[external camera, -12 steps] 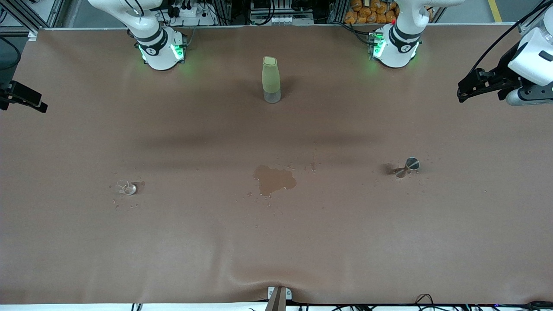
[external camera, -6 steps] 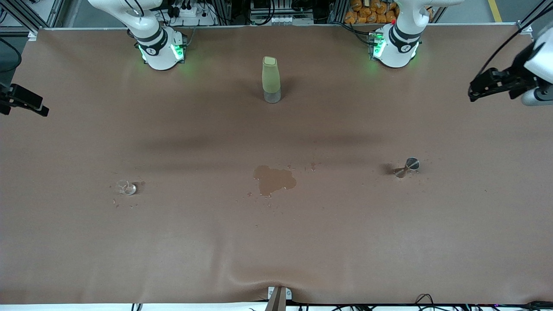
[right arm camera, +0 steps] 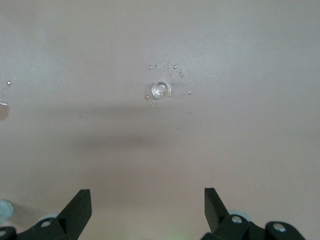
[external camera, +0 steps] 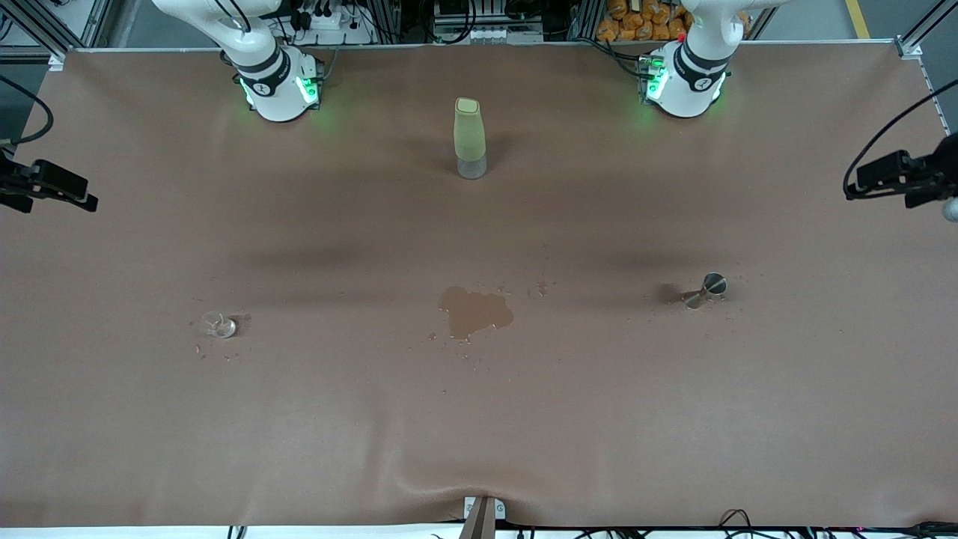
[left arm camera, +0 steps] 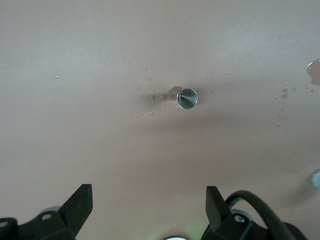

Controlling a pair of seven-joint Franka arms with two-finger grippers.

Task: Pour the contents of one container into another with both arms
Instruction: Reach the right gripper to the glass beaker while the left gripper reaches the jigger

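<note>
- The tiny glass cup [external camera: 218, 324] stands on the brown tabletop [external camera: 479, 419], toward the right arm's end. Nothing holds it.
- The steel jigger [external camera: 706, 290] stands on the tabletop toward the left arm's end, well apart from the cup.
- A wet puddle [external camera: 474, 311] lies between them. Seen from the puddle in the front view, the cup is at about nine o'clock and the jigger at about three o'clock.
- A tall green bottle [external camera: 469, 138] stands at about twelve o'clock from the puddle, between the two arm bases.
- The left tool [left arm camera: 149, 206] is up in the air at its end of the tabletop, fingers spread wide, holding nothing.
- The right tool [right arm camera: 148, 207] is up over its end, fingers spread wide too, and empty.
- Small drops sit around both cup and jigger.
- It looks like the pouring is still to do.
</note>
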